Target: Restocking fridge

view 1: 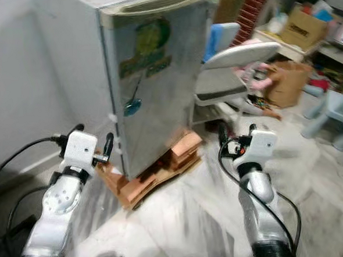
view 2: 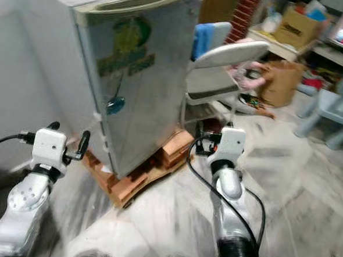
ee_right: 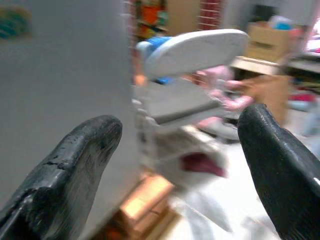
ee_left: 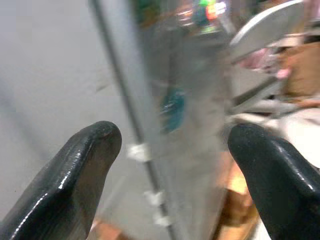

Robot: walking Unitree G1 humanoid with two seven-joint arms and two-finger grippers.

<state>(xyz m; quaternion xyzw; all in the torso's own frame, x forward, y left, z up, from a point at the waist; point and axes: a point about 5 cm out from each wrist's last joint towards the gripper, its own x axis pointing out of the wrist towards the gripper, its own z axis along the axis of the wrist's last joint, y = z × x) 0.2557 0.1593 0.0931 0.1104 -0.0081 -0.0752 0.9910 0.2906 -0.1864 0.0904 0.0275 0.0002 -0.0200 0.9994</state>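
Two grippers are raised before a small grey fridge (view 1: 157, 75), whose door is closed. The left gripper (view 1: 93, 140) sits beside the fridge's near corner, its fingers (ee_left: 80, 170) spread wide and holding nothing. The right gripper (view 1: 236, 132) hovers off the fridge's other side, fingers (ee_right: 75, 165) also wide and empty. The fridge stands on brick-coloured blocks (view 1: 157, 171). A grey folding chair (view 1: 233, 74) stands just beside it, with a cardboard box (view 1: 306, 26) farther back.
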